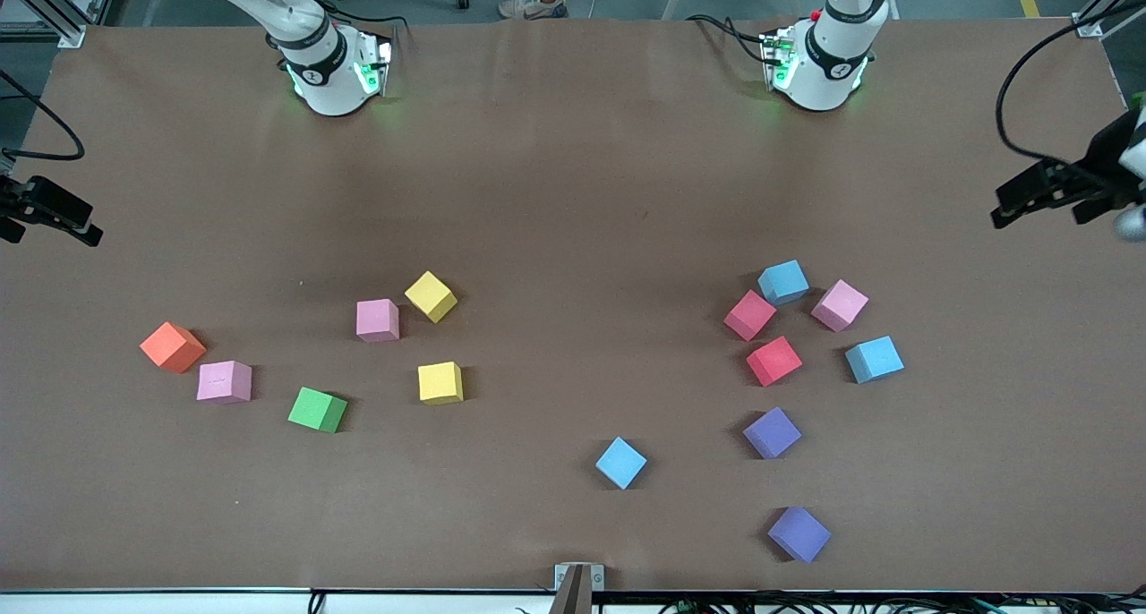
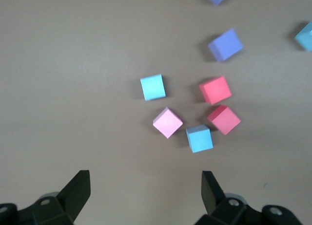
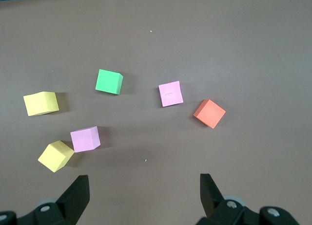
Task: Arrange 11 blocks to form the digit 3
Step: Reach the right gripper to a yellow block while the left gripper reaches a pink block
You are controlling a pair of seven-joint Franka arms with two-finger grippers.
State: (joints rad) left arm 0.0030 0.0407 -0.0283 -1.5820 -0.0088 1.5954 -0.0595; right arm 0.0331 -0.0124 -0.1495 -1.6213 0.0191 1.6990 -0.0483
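Nothing of the digit 3 is built yet: the blocks lie scattered in two loose groups on the bench [image 1: 573,193], so the step in hand is judged to be the first pick.

To do it well, each arm should take a block from its own end and start with one that stands free. The gripper should come down square to the block's faces, turning at the wrist for tilted cubes, and close on two flat sides without nudging neighbours. The bare middle of the bench looks the best place for the figure. The orange cube [image 1: 172,346] can be used too.

The left gripper [image 2: 146,188] hangs above the bench at the left arm's end, jaws wide apart and holding nothing. Its group lies nearer the front camera than the gripper: two red blocks [image 1: 750,315], a pink block [image 1: 839,305] and two blue blocks [image 1: 783,282] packed close, with two purple blocks [image 1: 772,432] nearer the camera still and a lone blue block [image 1: 620,463] toward the middle.

The right gripper [image 3: 145,188] likewise hangs wide open and empty over the right arm's end. Its group also lies nearer the front camera: two yellow blocks [image 1: 431,296], two pink ones [image 1: 377,319], a green block [image 1: 317,409] and an orange one, mostly well apart.
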